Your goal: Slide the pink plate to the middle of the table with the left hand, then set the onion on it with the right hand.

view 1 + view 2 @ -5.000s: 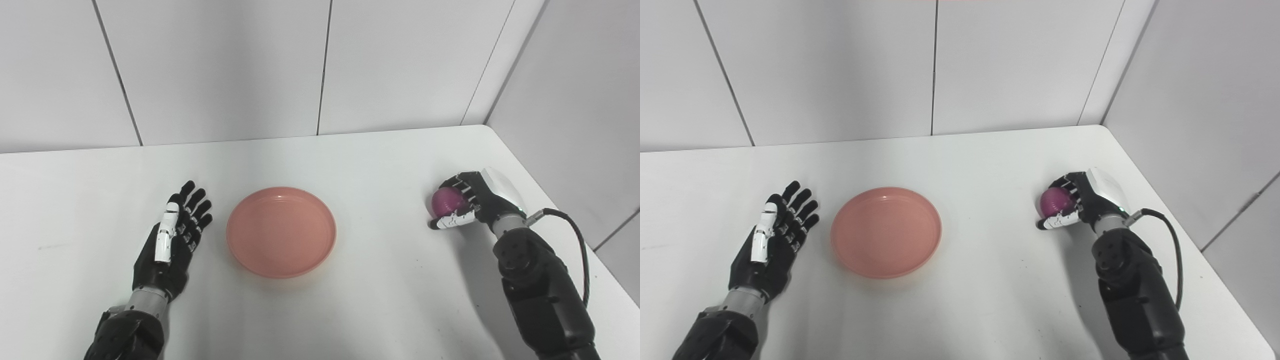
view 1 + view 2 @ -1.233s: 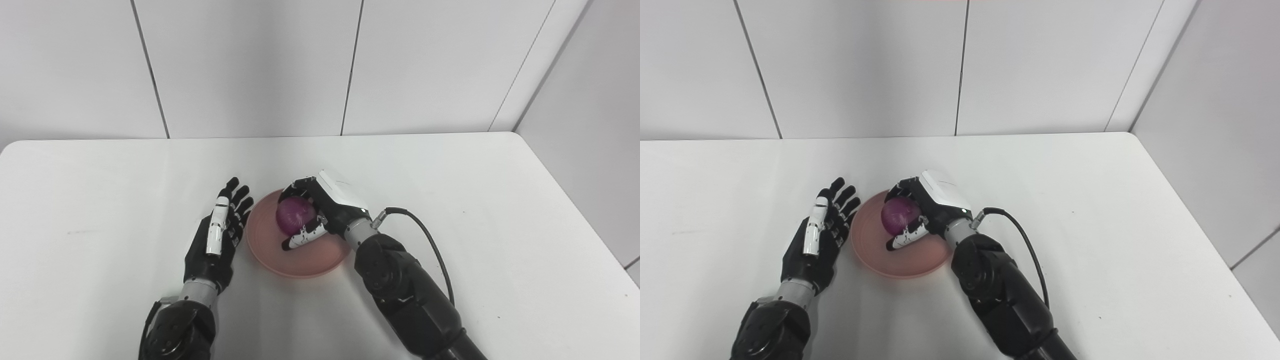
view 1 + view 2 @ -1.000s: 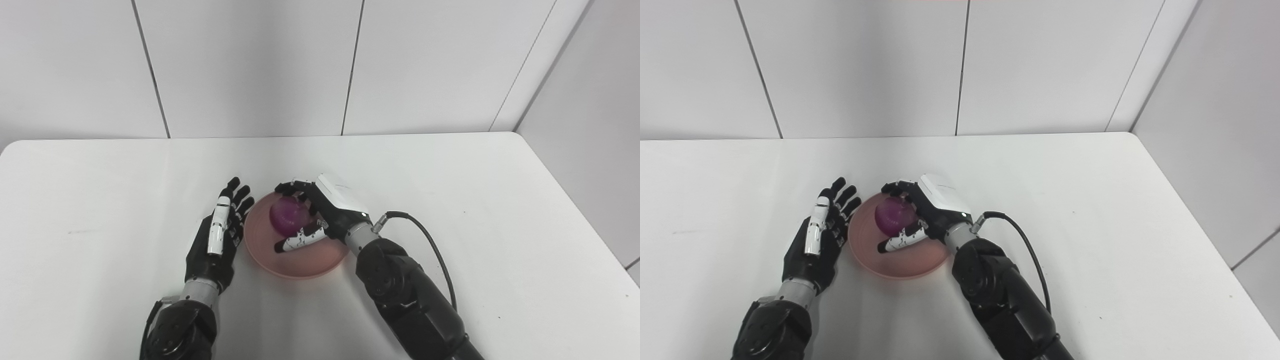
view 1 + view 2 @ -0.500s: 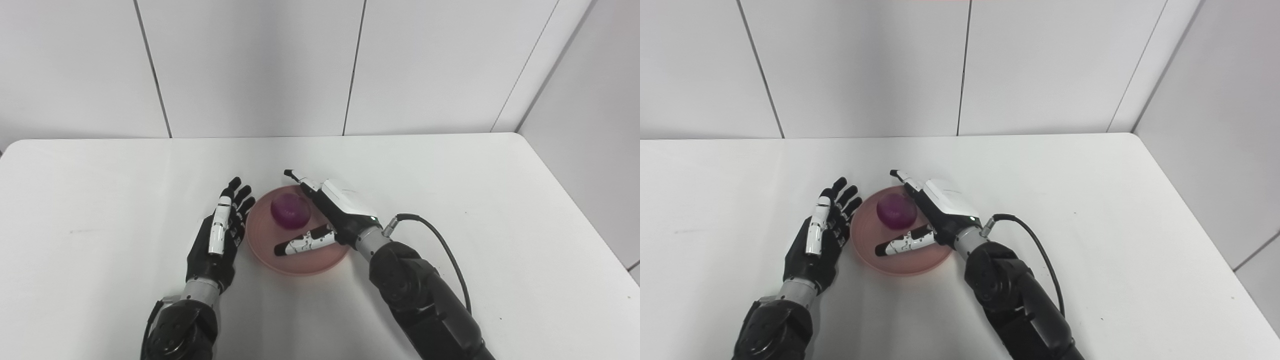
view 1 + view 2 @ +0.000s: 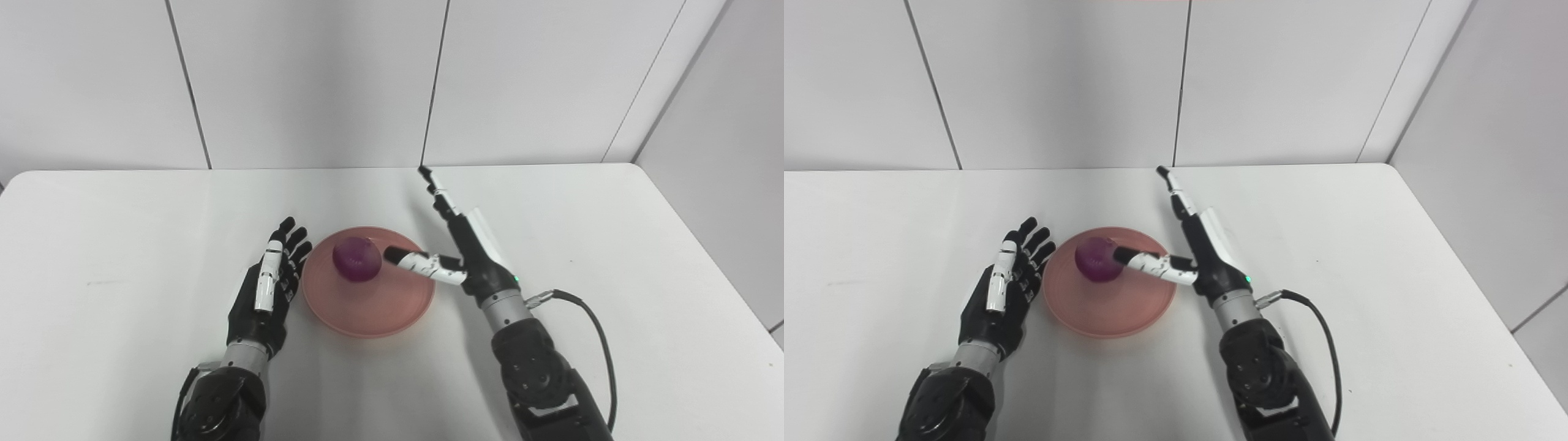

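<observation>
White panelled walls stood behind a white counter. The pink plate sat near the counter's middle. The right hand was raised just right of the plate, holding nothing, fingers spread upward, thumb reaching toward the onion. The left hand was held sideways just left of the plate, fingers straight and apart, empty. The purple onion rested on the plate's far part

Onion on plate mid-table, left hand just beside plate's left rim, right hand at its right.
</observation>
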`<action>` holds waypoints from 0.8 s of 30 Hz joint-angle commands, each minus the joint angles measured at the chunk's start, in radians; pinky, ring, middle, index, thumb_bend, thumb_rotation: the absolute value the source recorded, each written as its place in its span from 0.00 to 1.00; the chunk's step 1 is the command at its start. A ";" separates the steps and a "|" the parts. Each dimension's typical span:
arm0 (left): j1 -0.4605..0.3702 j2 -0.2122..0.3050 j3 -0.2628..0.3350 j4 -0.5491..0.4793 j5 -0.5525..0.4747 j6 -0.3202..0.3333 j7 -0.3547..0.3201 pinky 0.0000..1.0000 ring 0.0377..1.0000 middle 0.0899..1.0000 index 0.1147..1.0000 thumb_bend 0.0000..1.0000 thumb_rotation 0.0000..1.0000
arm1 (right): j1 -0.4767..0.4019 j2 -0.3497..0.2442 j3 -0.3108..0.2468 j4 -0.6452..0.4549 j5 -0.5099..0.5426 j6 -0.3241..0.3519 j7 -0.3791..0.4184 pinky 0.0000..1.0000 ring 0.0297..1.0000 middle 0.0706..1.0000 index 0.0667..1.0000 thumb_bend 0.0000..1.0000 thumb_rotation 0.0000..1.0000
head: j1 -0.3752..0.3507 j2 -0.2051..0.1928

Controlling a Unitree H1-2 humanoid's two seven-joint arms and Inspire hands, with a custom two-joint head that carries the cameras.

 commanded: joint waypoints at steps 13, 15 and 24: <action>-0.009 -0.001 0.004 -0.041 -0.024 -0.007 -0.022 0.95 0.95 0.95 0.94 0.45 1.00 | 0.126 0.130 -0.153 -0.048 0.265 0.022 -0.041 0.91 0.93 0.95 0.95 0.44 1.00 | 0.012 0.000; -0.009 -0.001 0.004 -0.040 -0.024 -0.008 -0.021 0.95 0.95 0.95 0.94 0.46 1.00 | 0.136 0.154 -0.172 -0.060 0.315 0.060 -0.039 0.98 0.95 0.96 0.97 0.38 1.00 | 0.015 0.000; 0.004 0.003 0.003 -0.051 -0.022 -0.009 -0.019 0.95 0.95 0.95 0.94 0.45 1.00 | 0.162 0.208 -0.227 -0.083 0.461 0.144 -0.052 1.00 1.00 1.00 1.00 0.24 1.00 | 0.030 -0.007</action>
